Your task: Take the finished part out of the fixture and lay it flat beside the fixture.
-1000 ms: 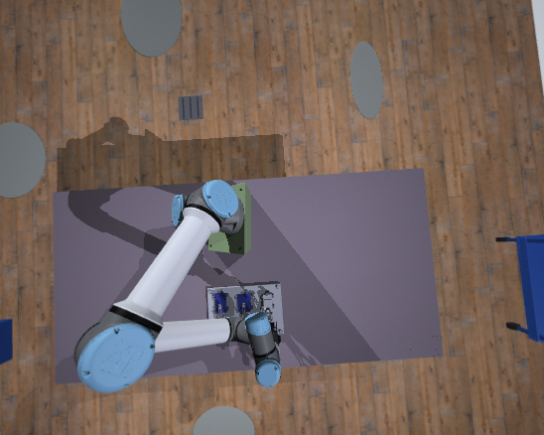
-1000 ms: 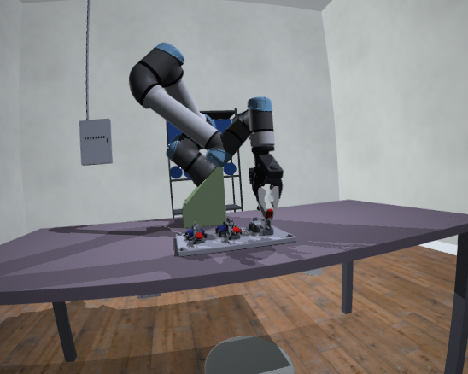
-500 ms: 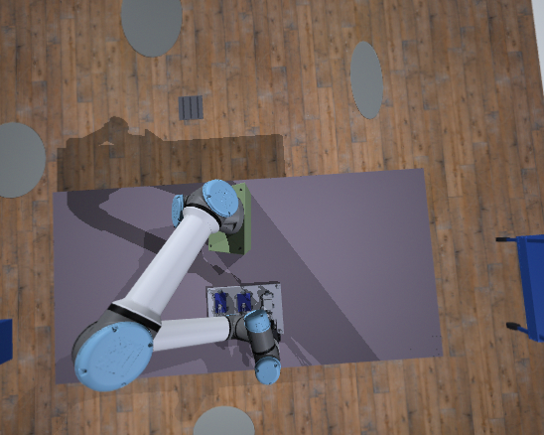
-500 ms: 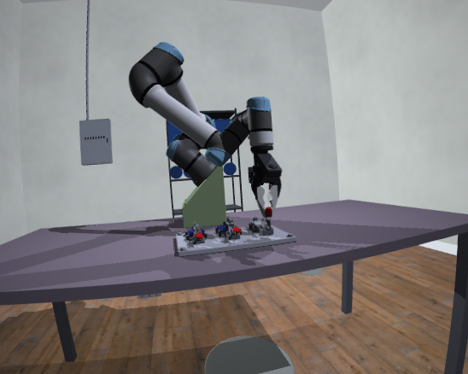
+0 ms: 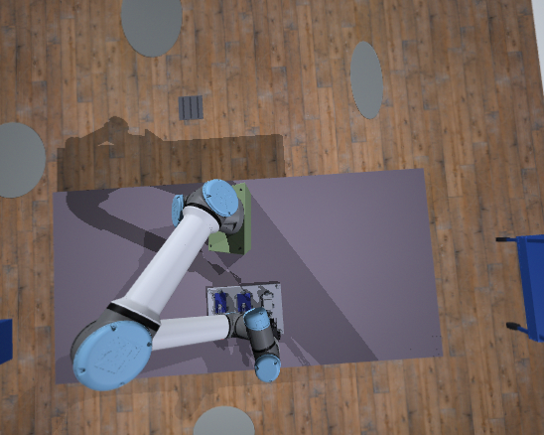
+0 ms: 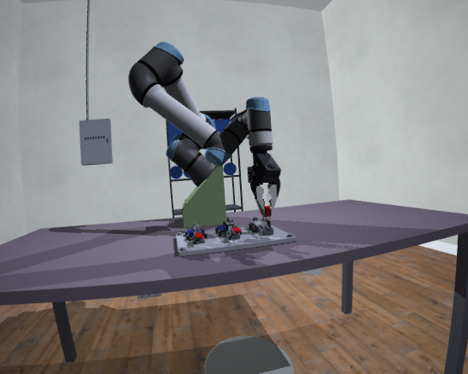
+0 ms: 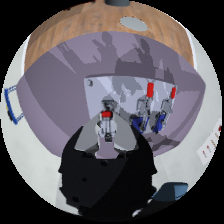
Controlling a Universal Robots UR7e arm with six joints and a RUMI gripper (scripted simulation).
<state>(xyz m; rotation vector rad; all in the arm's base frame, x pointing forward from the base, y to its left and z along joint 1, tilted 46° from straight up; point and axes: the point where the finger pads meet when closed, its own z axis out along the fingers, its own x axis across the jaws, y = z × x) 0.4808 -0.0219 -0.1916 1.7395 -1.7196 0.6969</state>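
A grey fixture plate (image 6: 234, 241) lies on the purple table and carries three toggle clamps with red handles. Two blue blanks (image 5: 219, 300) (image 5: 243, 299) sit clamped in the left and middle stations; they also show in the wrist view (image 7: 136, 123) (image 7: 158, 121). The grey finished part (image 5: 267, 298) sits at the right station, small and partly hidden. My gripper (image 6: 267, 210) points down above that right station. It is shut on the red handle (image 7: 106, 116) of the right clamp, and the handle stands raised above the plate.
The arm's green mounting wedge (image 5: 232, 223) stands just behind the fixture. The arm's elbow and forearm (image 5: 191, 330) hang over the table left of the fixture. The table's front edge runs close below the plate. A blue cart (image 5: 540, 288) stands off the table's right end.
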